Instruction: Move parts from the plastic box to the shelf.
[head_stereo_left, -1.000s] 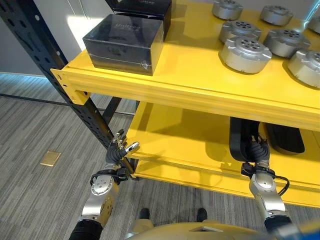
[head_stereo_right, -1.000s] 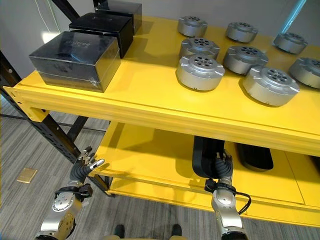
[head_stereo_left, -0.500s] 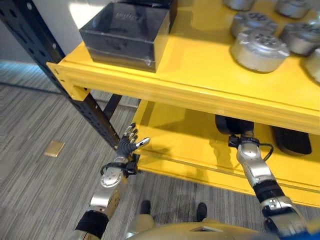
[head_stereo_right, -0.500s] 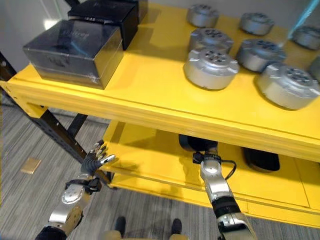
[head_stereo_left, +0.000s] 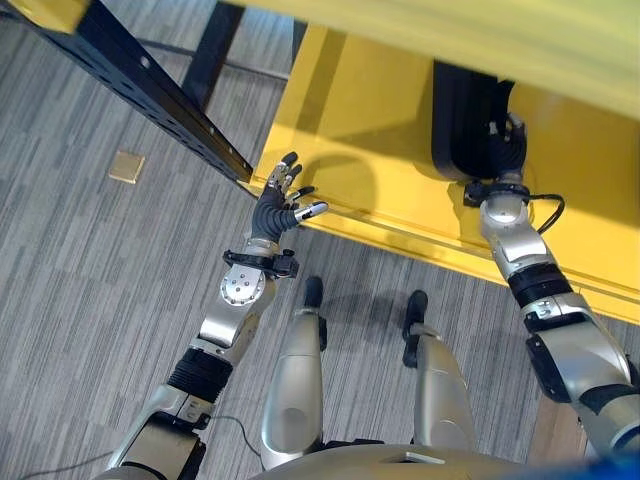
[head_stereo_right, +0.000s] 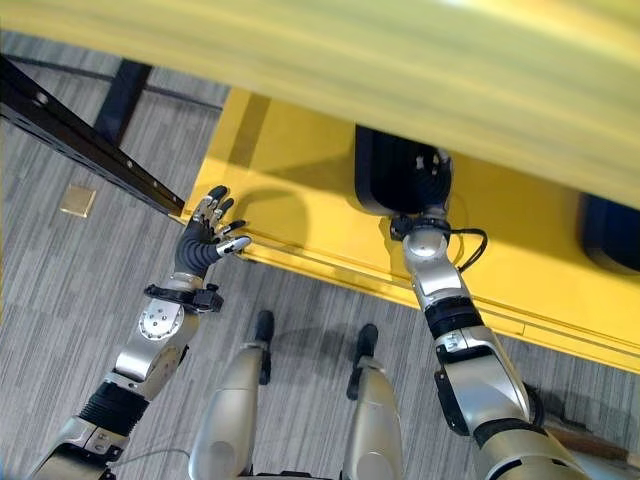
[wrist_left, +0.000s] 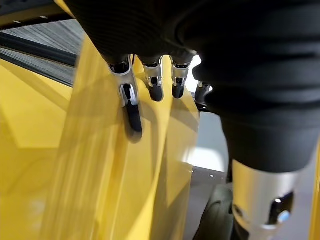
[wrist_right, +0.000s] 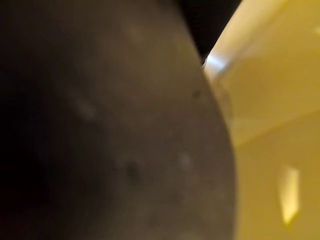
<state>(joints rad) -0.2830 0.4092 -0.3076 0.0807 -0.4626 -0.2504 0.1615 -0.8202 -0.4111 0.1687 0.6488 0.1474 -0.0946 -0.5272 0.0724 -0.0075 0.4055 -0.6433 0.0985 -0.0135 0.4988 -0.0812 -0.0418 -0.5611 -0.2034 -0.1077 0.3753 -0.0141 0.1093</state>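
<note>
No parts to be seen from here, so can't say where they sit right now; the right hand is holding the black plastic box by its rim.

What's in front of the robot is the lower shelf (head_stereo_left: 380, 130), yellow, w/ the dark rounded box (head_stereo_right: 395, 175) lying on it near the front edge. The right hand (head_stereo_left: 500, 150) is pushed in under the upper shelf (head_stereo_right: 420, 60) and up against that dark box. Its fingers are hard to see against the black, but they're grasping the rim. The right wrist view is just a dark mass close up w/ yellow beyond, no help there. It already has a grip on that box and is moving it.

The left hand (head_stereo_right: 205, 240) hovers at the shelf's front left corner, fingers spread and released, holding nothing; looks parked out of the way rather than working. Its wrist view shows straight fingers (wrist_left: 131, 102) over yellow.

Around: black perforated upright (head_stereo_left: 150, 85) of the rack slanting just beside the left hand, grey striped floor (head_stereo_left: 80, 280), small tan tile (head_stereo_left: 127, 166) on it, well apart from everything.

In the way: the upper shelf's edge overhangs the right arm, so little headroom to lift anything out; the upright crowds the left hand's side.
</note>
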